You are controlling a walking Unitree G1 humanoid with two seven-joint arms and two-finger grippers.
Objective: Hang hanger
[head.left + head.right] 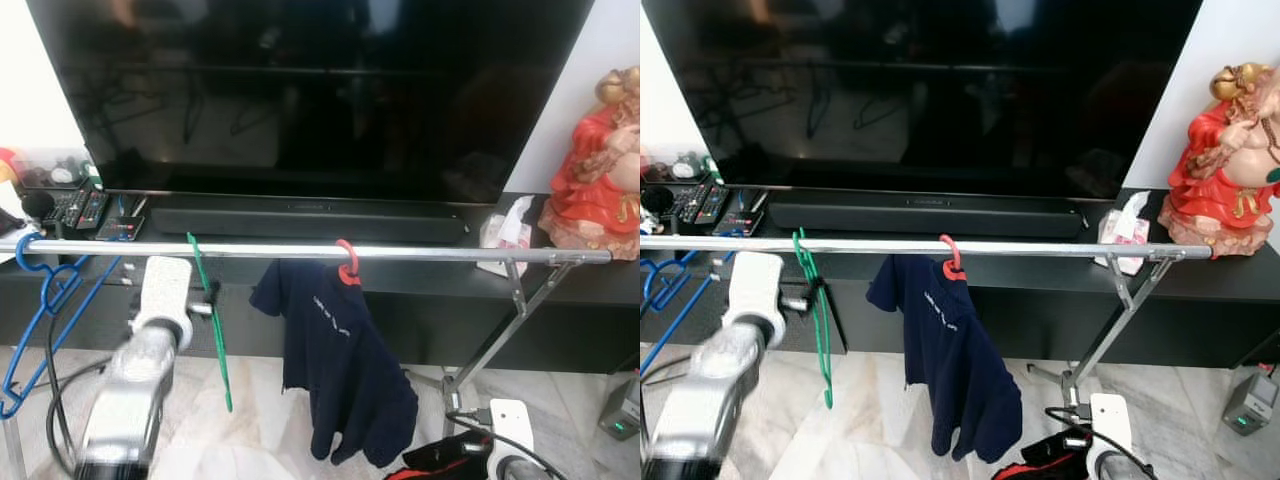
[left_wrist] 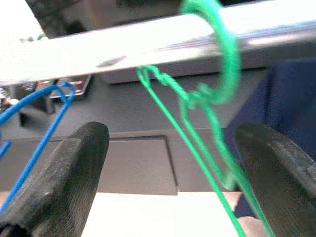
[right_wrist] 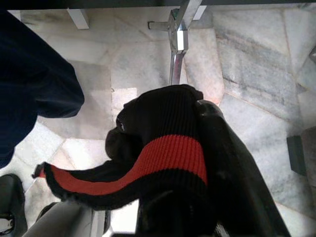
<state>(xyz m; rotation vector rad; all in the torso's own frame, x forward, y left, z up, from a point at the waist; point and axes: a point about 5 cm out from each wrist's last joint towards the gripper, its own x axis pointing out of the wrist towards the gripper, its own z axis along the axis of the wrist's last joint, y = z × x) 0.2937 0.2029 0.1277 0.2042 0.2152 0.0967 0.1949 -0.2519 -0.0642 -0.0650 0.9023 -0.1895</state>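
Observation:
A green wire hanger (image 1: 214, 330) hangs by its hook (image 2: 229, 59) on the chrome rail (image 1: 430, 252), left of the middle. My left gripper (image 2: 173, 143) is open just below the rail, one finger on each side of the hanger's neck, neither clearly touching the wire. Further right on the rail, a navy T-shirt (image 1: 340, 370) hangs on a red hanger (image 1: 347, 266). My right gripper (image 1: 470, 447) is low near the floor, shut on a black and red knit garment (image 3: 163, 153) that drapes over one of its fingers and hides it.
A blue hanger (image 1: 40, 300) hangs at the rail's left end. Behind the rail are a dark cabinet with a TV (image 1: 320, 90), a soundbar (image 1: 300, 220), remotes (image 1: 85, 208), a tissue pack (image 1: 508, 232) and a red statue (image 1: 600, 170). The rail's leg (image 1: 500, 335) and a power strip (image 1: 510, 420) stand lower right.

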